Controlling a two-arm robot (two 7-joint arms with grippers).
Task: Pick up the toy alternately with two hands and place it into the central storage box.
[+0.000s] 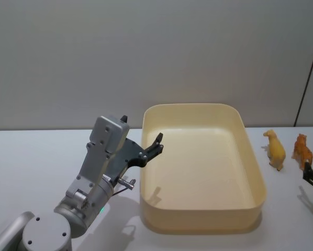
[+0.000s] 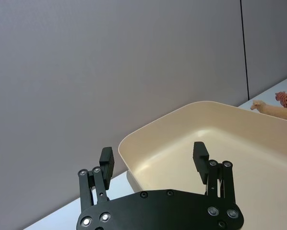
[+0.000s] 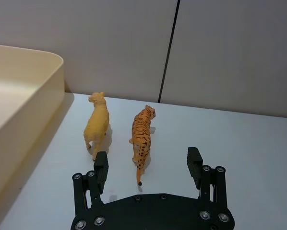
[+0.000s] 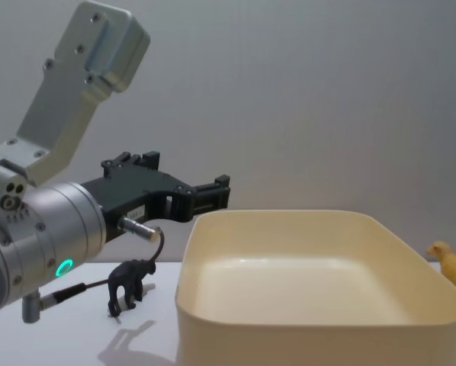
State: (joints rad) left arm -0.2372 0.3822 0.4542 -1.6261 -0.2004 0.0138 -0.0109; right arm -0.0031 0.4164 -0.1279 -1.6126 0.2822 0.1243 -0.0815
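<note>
Storage box (image 1: pixel 198 221) is the big cream tub sitting mid-worktop (image 1: pixel 31 157), rounded corners, smooth walls, plain grey wall (image 1: pixel 146 52) behind it. Left pincer (image 1: pixel 158 143) hangs over the box's left rim, up toward the far-left corner, fingers spread wide with nothing between them. From its wrist view one finger (image 2: pixel 106 160) sits outside the rim and the other over the inside of the box. The chunky silver left arm (image 4: pixel 49 229) behind it has a green ring light (image 4: pixel 62 267) glowing. On the worktop just left of the box, underneath that arm, there's a small black animal figure (image 4: pixel 129 284) standing upright, can't really tell what animal it is. The other toys are off to the box's right: a yellow animal figure (image 1: pixel 275 150) near the right wall, not touching it, and a tiger (image 1: pixel 303 150) right next to that one, on the side away from the box. Both are on their feet, side by side, heads pointing toward the wall. Right pincer (image 3: pixel 147 160) is also on the box's right, on the robot's side of those two, lined up behind the tiger. Its fingers are apart too, and the tip of the tiger's tail sits in the gap between them with neither finger touching it, as far as I can see. The yellow one stands just ahead of the finger nearer the box.
</note>
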